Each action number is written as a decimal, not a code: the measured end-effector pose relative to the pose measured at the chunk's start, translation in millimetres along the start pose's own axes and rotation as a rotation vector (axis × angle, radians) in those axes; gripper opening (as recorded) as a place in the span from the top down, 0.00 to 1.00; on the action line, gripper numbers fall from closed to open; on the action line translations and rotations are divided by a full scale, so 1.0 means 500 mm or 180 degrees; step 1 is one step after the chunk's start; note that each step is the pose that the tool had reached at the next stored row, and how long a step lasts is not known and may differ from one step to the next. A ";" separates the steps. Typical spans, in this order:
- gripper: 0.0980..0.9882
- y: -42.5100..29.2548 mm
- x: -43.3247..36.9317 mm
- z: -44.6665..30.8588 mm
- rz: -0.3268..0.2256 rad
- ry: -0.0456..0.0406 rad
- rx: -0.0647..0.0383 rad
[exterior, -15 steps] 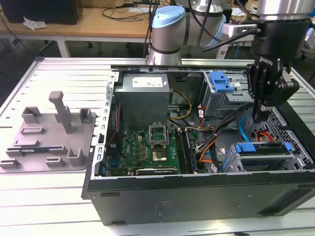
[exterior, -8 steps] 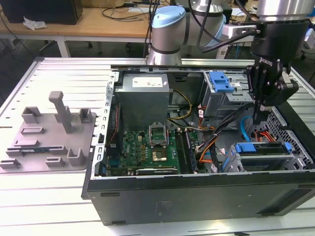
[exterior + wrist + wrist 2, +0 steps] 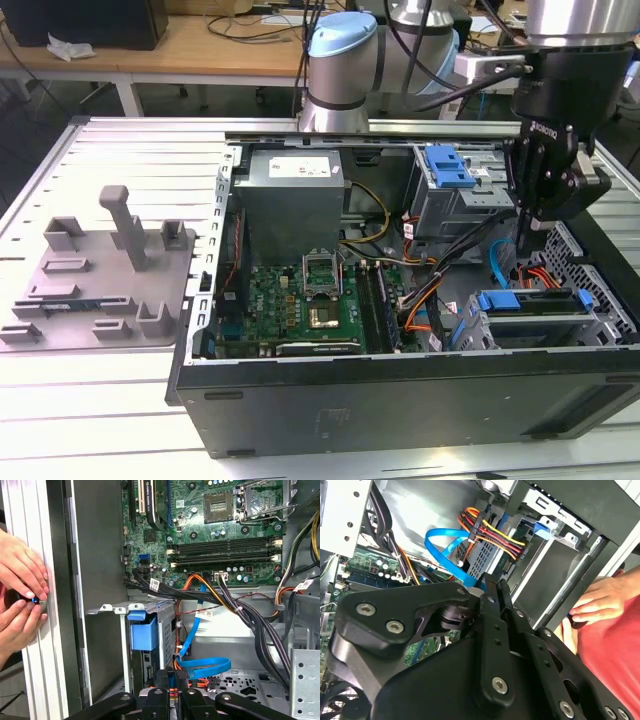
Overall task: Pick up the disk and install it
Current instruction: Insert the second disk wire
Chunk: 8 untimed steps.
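The gripper (image 3: 527, 222), fingers nearly closed, hangs above the disk (image 3: 527, 303); they're apart.

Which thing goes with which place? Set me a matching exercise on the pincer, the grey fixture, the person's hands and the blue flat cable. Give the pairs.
Things:
1. pincer
2. grey fixture
3. person's hands
4. blue flat cable

Places:
A. on the table, outside the computer case, at the exterior view's left
B. by the table's edge, closed on something small
C. over the drive cage, at the exterior view's right
D. looped inside the case

Pairs: 1-C, 2-A, 3-B, 4-D
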<state>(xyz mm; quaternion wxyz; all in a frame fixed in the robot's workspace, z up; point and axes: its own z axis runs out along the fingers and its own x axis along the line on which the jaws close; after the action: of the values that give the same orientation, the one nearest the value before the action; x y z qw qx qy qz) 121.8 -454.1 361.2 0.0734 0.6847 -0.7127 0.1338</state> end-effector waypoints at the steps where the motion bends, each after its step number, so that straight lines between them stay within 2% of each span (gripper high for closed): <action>1: 0.93 -0.001 0.004 0.001 0.0008 -0.0043 -0.0002; 2: 0.93 -0.002 0.006 0.002 0.0016 -0.0083 -0.0005; 3: 0.93 -0.002 0.010 0.003 0.0030 -0.0160 -0.0012; 4: 0.93 -0.002 0.014 0.005 0.0039 -0.0223 -0.0016; 6: 0.93 -0.004 0.025 0.008 0.0047 -0.0306 -0.0021; 8: 0.93 -0.006 0.033 0.011 0.0051 -0.0358 -0.0024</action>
<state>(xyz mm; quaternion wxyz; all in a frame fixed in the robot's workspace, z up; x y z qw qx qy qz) 124.3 -471.3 361.1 0.0346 0.6851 -0.7217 0.0930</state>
